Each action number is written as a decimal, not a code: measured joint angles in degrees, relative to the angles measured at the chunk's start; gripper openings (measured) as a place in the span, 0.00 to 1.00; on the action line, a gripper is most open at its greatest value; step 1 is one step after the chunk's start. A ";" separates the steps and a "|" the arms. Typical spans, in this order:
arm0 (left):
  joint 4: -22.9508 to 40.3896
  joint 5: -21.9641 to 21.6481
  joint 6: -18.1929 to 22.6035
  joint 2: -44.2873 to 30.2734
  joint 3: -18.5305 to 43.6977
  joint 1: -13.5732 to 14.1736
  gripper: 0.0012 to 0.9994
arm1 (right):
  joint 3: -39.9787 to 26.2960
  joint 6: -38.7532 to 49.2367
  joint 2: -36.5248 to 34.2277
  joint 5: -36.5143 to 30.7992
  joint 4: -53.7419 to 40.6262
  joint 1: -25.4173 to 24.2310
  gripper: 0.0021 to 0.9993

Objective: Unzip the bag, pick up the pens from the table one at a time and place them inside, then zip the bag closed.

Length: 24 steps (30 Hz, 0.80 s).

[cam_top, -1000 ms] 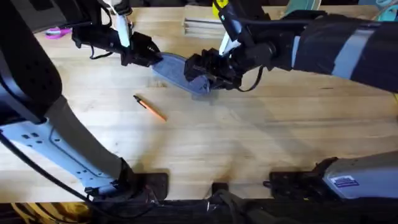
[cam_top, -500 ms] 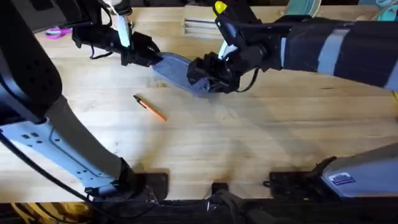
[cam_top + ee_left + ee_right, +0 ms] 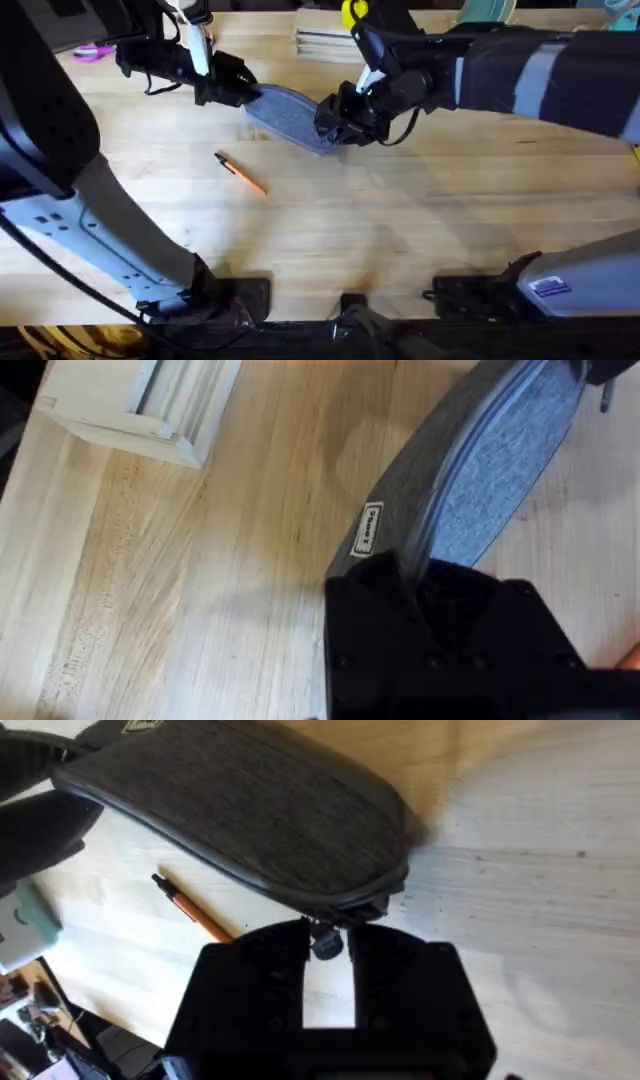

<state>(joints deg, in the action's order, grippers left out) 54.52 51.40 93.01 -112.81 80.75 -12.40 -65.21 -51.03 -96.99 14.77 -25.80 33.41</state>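
Pinched on the small metal pull [image 3: 325, 942], my right gripper [image 3: 335, 122] sits at the right end of the bag [image 3: 290, 113], whose long axis runs mostly across the table to my left gripper [image 3: 240, 93], clamped on the left end.

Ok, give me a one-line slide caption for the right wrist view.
Right tool at the rounded end of the grey bag, small metal zip pull between its fingers, orange pen lying on the wooden table beside.

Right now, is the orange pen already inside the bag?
No: in the overhead view the pen lies on the bare table, apart from the bag, nearer the arms' bases.
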 joint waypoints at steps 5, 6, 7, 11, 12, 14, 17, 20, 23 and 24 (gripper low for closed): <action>-0.09 0.00 0.00 0.00 0.00 0.00 0.04 | 0.00 -0.23 0.00 -0.60 -0.33 -0.07 0.09; -0.09 0.00 0.00 0.00 0.00 0.00 0.04 | 0.00 -0.23 0.00 -0.64 -0.39 -0.09 0.05; -0.09 0.00 0.00 0.00 0.00 0.00 0.04 | 0.00 -0.26 0.00 -0.68 -0.44 -0.11 0.04; -0.11 0.00 0.00 0.00 0.00 0.07 0.04 | 0.00 -0.26 0.00 -0.84 -0.42 -0.11 0.04; -0.11 0.00 0.00 0.00 0.00 0.07 0.04 | 0.00 -0.26 0.00 -0.81 -0.42 -0.11 0.03; -0.11 -0.02 0.00 0.00 0.00 0.07 0.04 | 0.00 -0.24 0.00 -0.57 -0.37 -0.13 0.03; -0.14 -0.03 0.00 0.00 0.00 0.07 0.04 | 0.00 -0.22 0.00 0.13 0.16 -0.22 0.03; -0.55 -0.17 0.00 0.00 0.00 -0.07 0.04 | 0.00 -0.08 0.09 0.77 0.92 -0.33 0.03; -0.48 -0.20 0.00 0.00 0.00 -0.07 0.04 | -1.12 0.37 0.72 1.94 1.71 -0.31 0.03; -0.48 -0.20 0.00 0.00 0.00 -0.07 0.04 | -1.88 0.47 1.03 2.09 1.86 -0.26 0.03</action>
<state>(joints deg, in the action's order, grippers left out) 54.04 51.20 93.01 -112.81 80.75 -12.47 -67.09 -50.56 -95.96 16.86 -23.94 33.15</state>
